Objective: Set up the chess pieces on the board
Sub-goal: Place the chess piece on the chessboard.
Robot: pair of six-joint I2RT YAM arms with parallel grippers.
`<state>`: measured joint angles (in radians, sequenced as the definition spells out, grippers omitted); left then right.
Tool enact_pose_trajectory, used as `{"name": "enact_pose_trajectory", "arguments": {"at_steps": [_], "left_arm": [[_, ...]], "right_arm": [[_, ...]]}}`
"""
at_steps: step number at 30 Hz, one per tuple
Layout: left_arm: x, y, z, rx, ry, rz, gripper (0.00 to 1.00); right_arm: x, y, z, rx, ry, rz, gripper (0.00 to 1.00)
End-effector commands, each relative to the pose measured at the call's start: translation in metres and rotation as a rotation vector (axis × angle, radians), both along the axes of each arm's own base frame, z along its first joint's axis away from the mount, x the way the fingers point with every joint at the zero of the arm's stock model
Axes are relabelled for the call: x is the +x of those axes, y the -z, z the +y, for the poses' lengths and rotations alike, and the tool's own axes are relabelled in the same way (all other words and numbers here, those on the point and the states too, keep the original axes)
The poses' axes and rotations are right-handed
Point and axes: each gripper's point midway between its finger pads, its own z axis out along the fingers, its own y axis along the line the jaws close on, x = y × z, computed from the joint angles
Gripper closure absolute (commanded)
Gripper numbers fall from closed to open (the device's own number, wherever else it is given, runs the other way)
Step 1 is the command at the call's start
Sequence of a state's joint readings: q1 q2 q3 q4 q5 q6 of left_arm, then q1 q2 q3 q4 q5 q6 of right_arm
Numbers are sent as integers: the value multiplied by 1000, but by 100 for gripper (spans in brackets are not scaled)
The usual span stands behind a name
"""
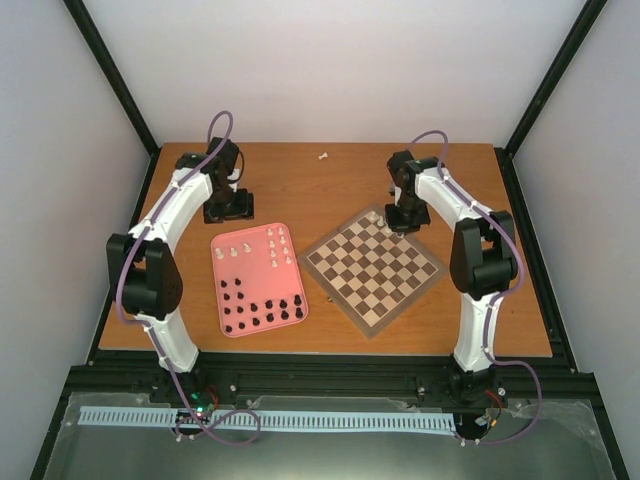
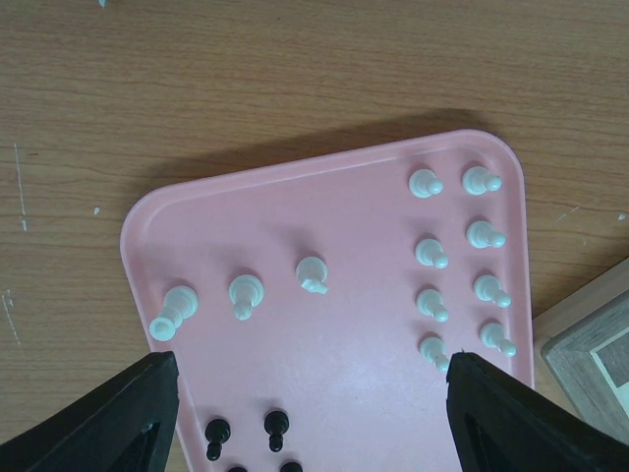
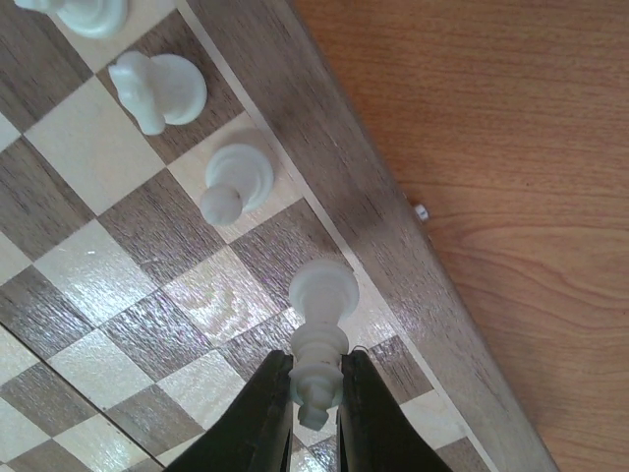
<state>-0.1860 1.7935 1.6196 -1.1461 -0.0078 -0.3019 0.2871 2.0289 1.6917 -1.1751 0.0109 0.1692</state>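
The board (image 1: 375,272) lies at an angle right of centre. My right gripper (image 3: 316,388) is shut on the top of a tall white piece (image 3: 321,295), whose base is on a back-row square by the board's far edge (image 3: 324,138). Three more white pieces stand along that row: a bishop-like one (image 3: 236,182), a knight (image 3: 157,90) and another (image 3: 88,12) cut off by the frame. My left gripper (image 2: 310,423) hangs open above the pink tray (image 2: 364,383), with white pieces (image 2: 432,300) and black pieces (image 2: 277,428) standing below it.
The pink tray (image 1: 230,262) sits left of the board, white pieces at its far end, black pieces at its near end. One white piece (image 1: 323,156) lies alone on the wooden table near the back wall. The left gripper (image 1: 228,205) is over the tray's far edge.
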Motion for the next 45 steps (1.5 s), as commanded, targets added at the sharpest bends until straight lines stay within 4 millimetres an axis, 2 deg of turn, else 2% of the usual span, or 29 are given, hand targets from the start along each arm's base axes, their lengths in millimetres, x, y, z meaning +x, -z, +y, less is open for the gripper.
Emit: {"name": "enact_pose_trajectory", "arguments": {"at_steps": [1, 33, 45], "left_arm": [[9, -7, 2, 2, 12, -21, 23], [13, -4, -1, -7, 17, -12, 23], [14, -2, -2, -8, 18, -9, 23]], "right_arm": [[11, -3, 1, 7, -2, -26, 94], [18, 21, 5, 7, -4, 21, 92], [12, 18, 6, 18, -5, 28, 92]]}}
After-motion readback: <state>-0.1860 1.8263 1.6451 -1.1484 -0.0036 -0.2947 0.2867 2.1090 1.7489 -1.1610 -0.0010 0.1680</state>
